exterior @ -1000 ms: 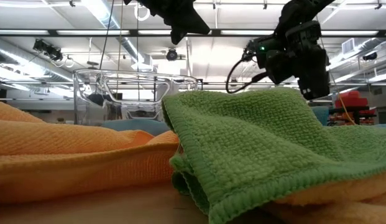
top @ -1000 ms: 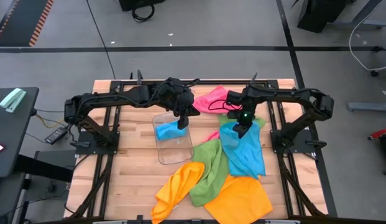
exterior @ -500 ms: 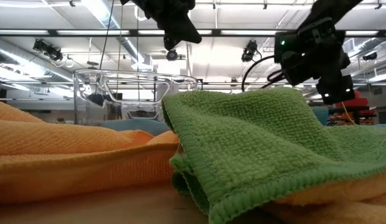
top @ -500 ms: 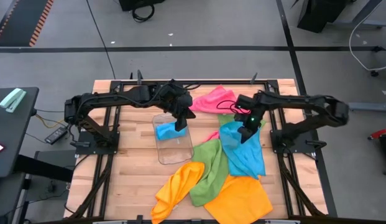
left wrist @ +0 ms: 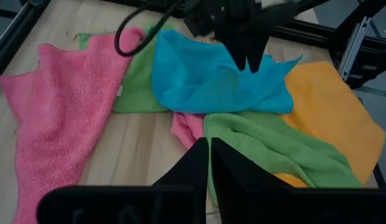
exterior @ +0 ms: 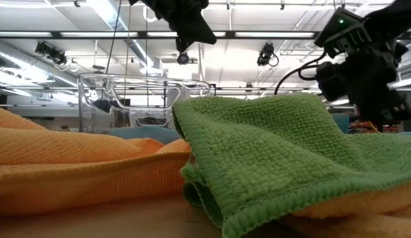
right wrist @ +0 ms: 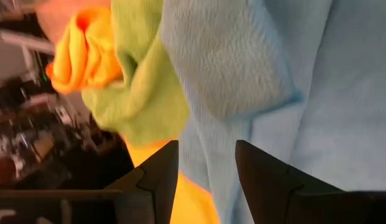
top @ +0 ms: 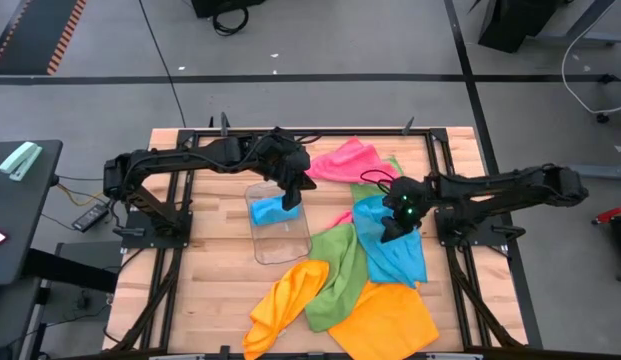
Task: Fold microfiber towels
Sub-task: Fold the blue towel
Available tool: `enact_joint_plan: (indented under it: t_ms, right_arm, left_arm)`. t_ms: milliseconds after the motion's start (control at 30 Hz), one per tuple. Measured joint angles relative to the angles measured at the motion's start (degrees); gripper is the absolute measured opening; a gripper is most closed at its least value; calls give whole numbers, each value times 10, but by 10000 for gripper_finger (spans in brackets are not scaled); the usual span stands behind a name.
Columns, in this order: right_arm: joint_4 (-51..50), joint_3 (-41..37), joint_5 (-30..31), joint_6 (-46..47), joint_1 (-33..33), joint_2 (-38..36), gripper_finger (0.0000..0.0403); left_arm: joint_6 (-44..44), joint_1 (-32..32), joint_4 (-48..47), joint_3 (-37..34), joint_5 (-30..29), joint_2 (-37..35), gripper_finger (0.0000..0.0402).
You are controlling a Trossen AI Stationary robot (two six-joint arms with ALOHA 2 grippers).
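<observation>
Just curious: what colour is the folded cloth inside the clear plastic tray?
Sky blue, best seen in the high view.

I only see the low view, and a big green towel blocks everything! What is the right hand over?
Observer: The right hand hangs over a spread blue towel, fingers open, nothing between them.
Operator: And the left hand?
Observer: The left hand is shut, above the clear tray.
Operator: Is anything in the tray?
Observer: Yes, from above a folded blue towel lies in it.
</observation>
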Motion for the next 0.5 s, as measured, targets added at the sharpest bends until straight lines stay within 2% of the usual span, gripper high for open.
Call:
enact_joint_plan:
  t_ms: [100, 233, 500]
  right_arm:
    - [36, -14, 45, 32, 13, -3, 168]
    - [37, -15, 99, 38, 26, -3, 168]
    - [37, -15, 133, 30, 28, -3, 159]
  left_arm:
    - [0, 0, 1, 0, 0, 0, 24]
    - [0, 0, 2, 0, 0, 0, 14]
    - [-1, 0, 2, 0, 0, 0, 19]
